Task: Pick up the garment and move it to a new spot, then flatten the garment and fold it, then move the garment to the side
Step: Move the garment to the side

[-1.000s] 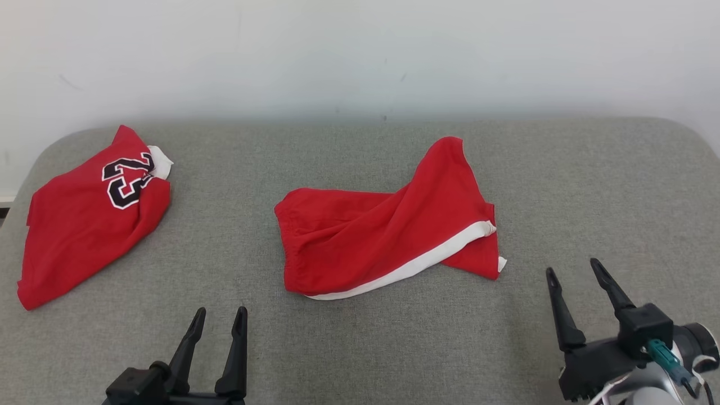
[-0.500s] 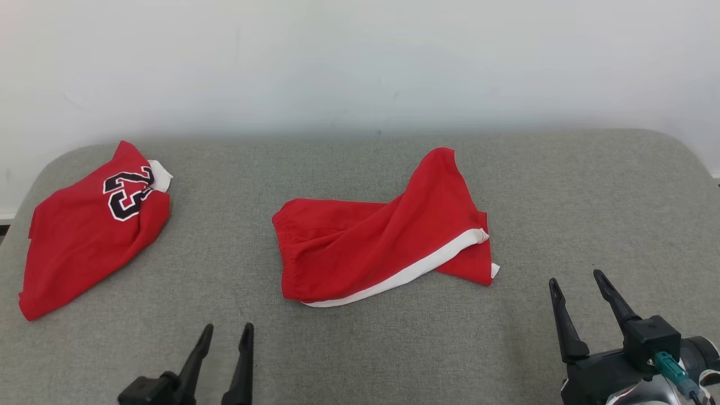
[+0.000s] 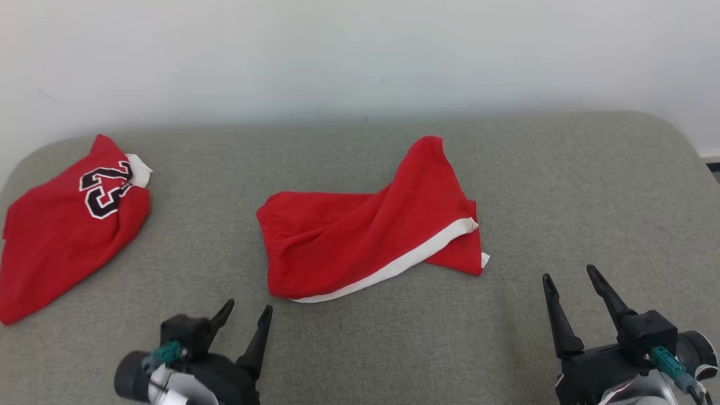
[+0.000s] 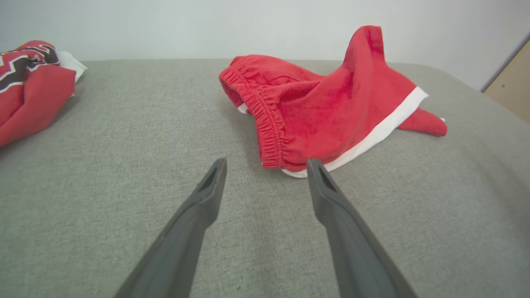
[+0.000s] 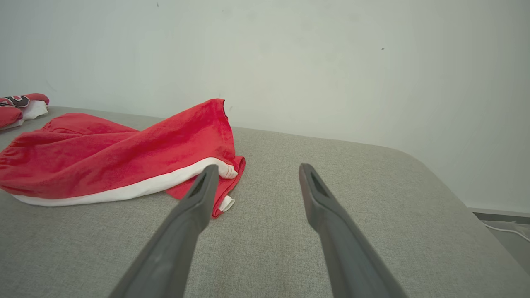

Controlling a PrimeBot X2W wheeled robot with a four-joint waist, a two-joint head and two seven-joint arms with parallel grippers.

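Red with a white side stripe, the garment (image 3: 360, 236), seemingly a pair of shorts, lies crumpled in the middle of the grey upholstered surface (image 3: 562, 169), touched by neither pincer. The left gripper (image 3: 248, 306) sits near its waistband corner and the right gripper (image 3: 568, 273) near the stripe's far end, both spread wide and empty. Another red cloth (image 3: 67, 225) bearing a black number lies well apart at the left.

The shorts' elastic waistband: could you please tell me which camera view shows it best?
The left wrist view: the waistband faces the camera, gathers clear. The head view shows it as a smooth left edge; the right wrist view, dimly at its far left.
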